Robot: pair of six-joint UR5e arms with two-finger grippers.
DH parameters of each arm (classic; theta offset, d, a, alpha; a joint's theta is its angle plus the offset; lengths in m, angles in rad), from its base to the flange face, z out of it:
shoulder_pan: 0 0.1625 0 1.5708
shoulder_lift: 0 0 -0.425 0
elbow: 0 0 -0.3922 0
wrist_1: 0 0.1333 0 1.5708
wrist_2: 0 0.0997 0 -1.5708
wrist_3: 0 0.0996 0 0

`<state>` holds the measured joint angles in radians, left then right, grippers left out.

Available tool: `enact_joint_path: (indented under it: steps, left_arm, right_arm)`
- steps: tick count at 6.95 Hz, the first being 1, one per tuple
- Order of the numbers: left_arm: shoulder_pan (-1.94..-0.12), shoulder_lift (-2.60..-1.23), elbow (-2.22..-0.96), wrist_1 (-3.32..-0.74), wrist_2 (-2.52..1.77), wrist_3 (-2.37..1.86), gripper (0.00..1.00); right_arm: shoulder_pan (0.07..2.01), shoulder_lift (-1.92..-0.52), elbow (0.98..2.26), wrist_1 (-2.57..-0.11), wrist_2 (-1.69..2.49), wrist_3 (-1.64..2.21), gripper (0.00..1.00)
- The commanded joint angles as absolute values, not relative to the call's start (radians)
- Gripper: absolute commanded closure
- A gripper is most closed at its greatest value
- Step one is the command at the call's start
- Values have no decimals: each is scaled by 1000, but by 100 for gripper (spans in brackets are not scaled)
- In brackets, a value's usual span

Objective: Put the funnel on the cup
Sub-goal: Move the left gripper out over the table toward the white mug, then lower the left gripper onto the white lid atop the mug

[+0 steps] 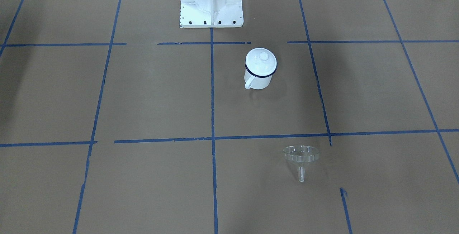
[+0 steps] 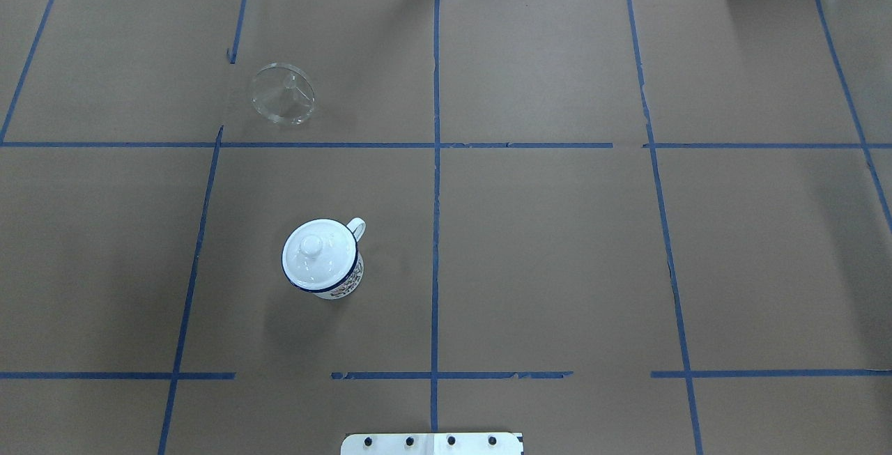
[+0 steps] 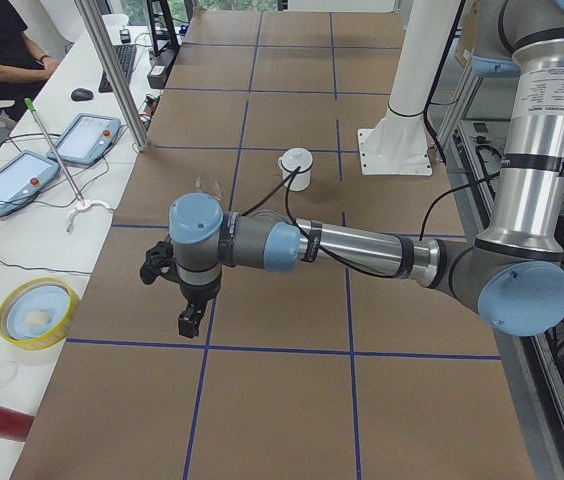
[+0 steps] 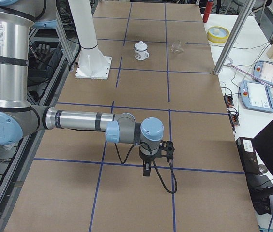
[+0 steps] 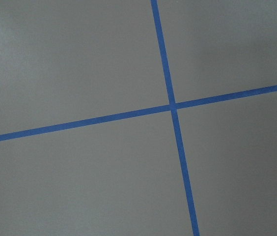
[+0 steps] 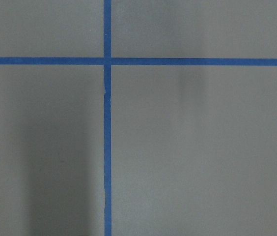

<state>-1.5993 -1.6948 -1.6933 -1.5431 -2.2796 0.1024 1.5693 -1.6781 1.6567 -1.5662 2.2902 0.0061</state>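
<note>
Front-facing view: the cup point(image 1: 259, 75) stands upright just above frame centre. A white domed lid point(image 1: 261, 60) sits on its rim, and its handle points lower left. The funnel point(image 1: 301, 157) lies tipped on the brown table point(image 1: 150, 94) at lower right of centre, well apart from the cup.

Overhead view: the funnel is at upper left and the cup is left of centre. A blue tape line point(image 2: 327, 145) runs between them.

Left side view: the left gripper point(image 3: 190, 322) hangs over the table at centre left. Its fingers are parted.

Right side view: the right gripper point(image 4: 147, 170) points down at lower centre, and its fingers are parted too.

Both wrist views show only brown table and crossing tape.
</note>
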Motion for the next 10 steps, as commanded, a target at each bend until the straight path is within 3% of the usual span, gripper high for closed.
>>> enact_joint_path:
  steps: [1, 5, 10]
  left_arm:
    - [-1452, -1720, -1919, -1496, -2272, -170, 0]
    - [-1089, -1756, -2182, -1494, -2160, -666, 0]
    - [-786, -1906, -2114, -1493, -2051, -865, 0]
  right_arm:
    - [1569, -1678, 1657, -1566, 2290, 6, 0]
    - [1569, -1678, 1657, -1566, 2290, 6, 0]
    - [1569, -1678, 1655, -1566, 2290, 6, 0]
